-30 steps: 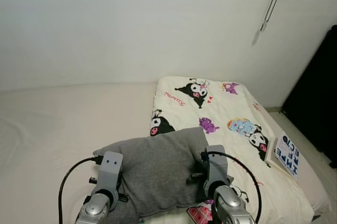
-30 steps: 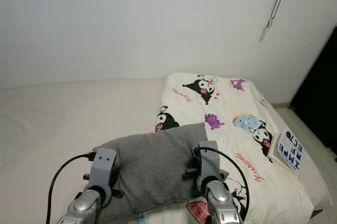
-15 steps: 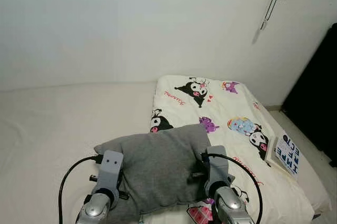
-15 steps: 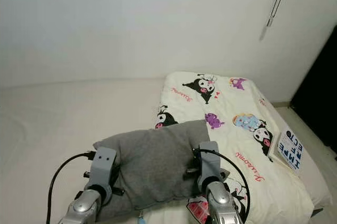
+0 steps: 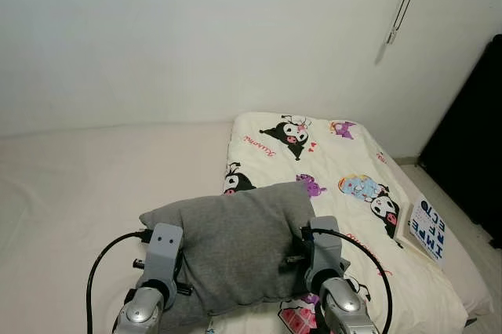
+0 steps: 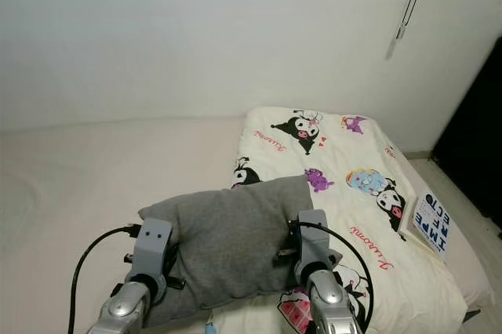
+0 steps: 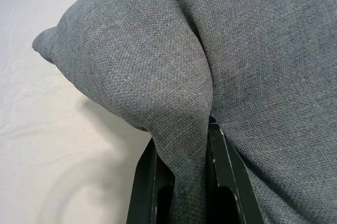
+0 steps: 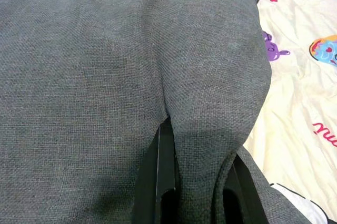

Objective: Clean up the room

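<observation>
A grey pillow (image 5: 231, 244) is held up over the bed between my two arms. My left gripper (image 7: 181, 155) is shut on a fold of the pillow at its left end. At the pillow's right end my right gripper (image 8: 192, 153) pinches another fold of the grey fabric. A cream blanket (image 5: 314, 154) printed with cartoon characters lies on the right part of the bed, beyond and beside the pillow. The bare cream mattress sheet (image 5: 86, 185) spreads to the left.
A blue and white book (image 5: 424, 226) lies at the blanket's right edge. A white wall (image 5: 196, 36) runs behind the bed. Dark furniture (image 5: 471, 146) stands at the far right, and a blind wand (image 5: 404, 1) hangs on the wall.
Both grippers have lifted the pillow a little and carried it slightly forward over the bed. The view has barely shifted.
</observation>
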`<state>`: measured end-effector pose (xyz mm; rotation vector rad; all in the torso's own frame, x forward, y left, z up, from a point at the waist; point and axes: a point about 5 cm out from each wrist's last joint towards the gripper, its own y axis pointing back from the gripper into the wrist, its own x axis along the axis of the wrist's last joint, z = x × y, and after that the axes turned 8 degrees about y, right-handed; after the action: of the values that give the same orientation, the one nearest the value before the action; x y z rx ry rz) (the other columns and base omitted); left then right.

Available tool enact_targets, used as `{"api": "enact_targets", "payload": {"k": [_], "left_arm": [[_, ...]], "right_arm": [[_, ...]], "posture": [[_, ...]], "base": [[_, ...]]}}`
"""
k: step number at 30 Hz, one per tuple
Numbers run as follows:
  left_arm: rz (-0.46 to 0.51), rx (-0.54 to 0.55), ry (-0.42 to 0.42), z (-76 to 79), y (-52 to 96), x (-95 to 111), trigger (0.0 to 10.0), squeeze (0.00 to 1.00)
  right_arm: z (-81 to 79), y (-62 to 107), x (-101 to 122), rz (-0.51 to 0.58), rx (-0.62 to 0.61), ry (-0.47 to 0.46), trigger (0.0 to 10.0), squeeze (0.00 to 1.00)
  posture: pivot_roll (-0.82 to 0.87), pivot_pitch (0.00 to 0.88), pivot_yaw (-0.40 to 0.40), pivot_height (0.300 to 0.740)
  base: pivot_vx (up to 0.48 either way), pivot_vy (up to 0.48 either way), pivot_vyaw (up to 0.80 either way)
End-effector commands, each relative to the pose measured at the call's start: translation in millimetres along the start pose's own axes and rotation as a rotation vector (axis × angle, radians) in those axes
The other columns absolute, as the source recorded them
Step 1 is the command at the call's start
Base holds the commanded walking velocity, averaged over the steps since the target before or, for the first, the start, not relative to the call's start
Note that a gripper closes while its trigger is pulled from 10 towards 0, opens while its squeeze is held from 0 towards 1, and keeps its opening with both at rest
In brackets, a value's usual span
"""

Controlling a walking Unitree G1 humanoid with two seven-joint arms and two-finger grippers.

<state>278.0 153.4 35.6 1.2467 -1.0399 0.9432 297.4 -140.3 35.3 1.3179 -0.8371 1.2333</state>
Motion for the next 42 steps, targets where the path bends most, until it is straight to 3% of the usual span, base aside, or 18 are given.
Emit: {"api": "enact_targets", "payload": {"k": [1,42], "left_arm": [[0.057,-0.017,-0.014,4.4,-3.4,11.4,10.0,0.0],[0.05,0.014,-0.022,1.5,-5.7,7.7,10.0,0.0]], "right_arm": [[-6.2,-0.3,2.2,0.026,0.032,0.008,10.0,0.0],[-1.8,-0.5,-1.2,0.016,-0.004,0.017,10.0,0.0]], "posture": [[0.0,0.062,-0.031,0.74],[0.0,0.078,-0.033,0.74]], "base": [[0.0,0.0,0.0],[0.0,0.0,0.0]]}}
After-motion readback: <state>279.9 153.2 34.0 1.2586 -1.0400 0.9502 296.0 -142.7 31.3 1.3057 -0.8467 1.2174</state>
